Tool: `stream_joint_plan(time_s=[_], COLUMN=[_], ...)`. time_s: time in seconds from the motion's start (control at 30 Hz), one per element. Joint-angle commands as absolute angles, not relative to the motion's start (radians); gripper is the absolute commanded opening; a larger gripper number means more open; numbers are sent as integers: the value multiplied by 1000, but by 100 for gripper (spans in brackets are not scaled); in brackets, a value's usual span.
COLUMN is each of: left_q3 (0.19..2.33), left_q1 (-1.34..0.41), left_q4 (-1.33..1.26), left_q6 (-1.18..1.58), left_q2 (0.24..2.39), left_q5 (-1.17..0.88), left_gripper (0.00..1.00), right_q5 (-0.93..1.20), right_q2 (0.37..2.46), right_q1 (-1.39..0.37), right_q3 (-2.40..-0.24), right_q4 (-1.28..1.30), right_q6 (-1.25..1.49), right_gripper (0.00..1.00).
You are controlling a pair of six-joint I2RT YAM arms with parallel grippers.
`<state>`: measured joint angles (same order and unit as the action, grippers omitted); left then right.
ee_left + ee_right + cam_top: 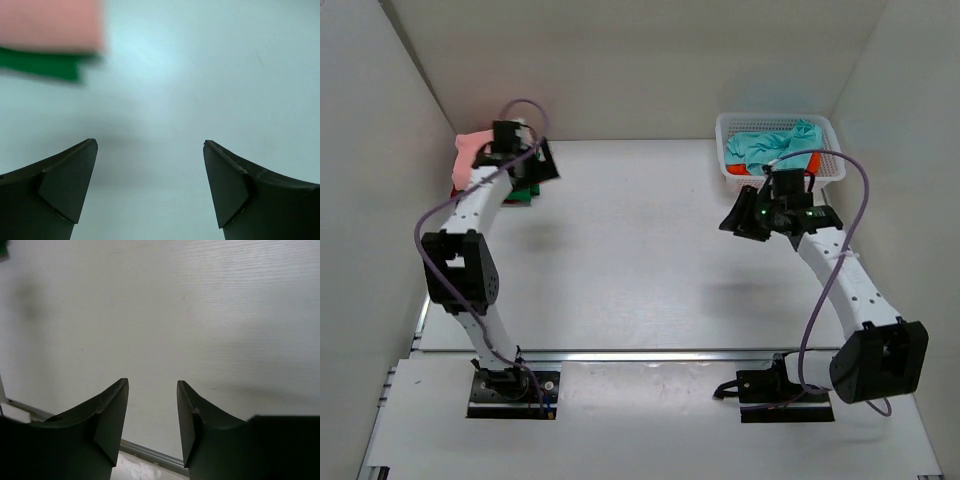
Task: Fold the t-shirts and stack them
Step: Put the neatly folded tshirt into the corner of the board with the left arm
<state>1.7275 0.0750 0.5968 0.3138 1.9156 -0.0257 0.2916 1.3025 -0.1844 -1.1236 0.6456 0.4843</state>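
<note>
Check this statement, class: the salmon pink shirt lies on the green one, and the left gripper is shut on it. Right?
Not quite. The left wrist view shows the left gripper open and empty, clear of the cloth; the salmon pink shirt does lie on the green shirt.

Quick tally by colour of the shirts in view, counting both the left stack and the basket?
Salmon pink shirt: 1
Green shirt: 1
Red shirt: 1
Teal shirt: 1
Orange-red shirt: 1
Total: 5
</note>
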Motion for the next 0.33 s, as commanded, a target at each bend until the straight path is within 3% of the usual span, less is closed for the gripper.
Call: stream_joint_plan(time_s=[0.0,0.13,0.3], left_q3=[1487,1321,1197], left_q1=[-96,-264,-232], left_q4=[629,692,730], left_q6=[325,333,353], left_q2=[1665,1586,1474], left_q5=[-129,-86,-144], left_gripper=[98,99,99], right_q5=[258,258,229], right_q2=[1207,1125,1176], right_q1=[-134,-10,74], right_q3=[-1095,-1020,-1106], right_q4=[663,574,537], right_q6=[411,426,394], right_gripper=[41,42,44])
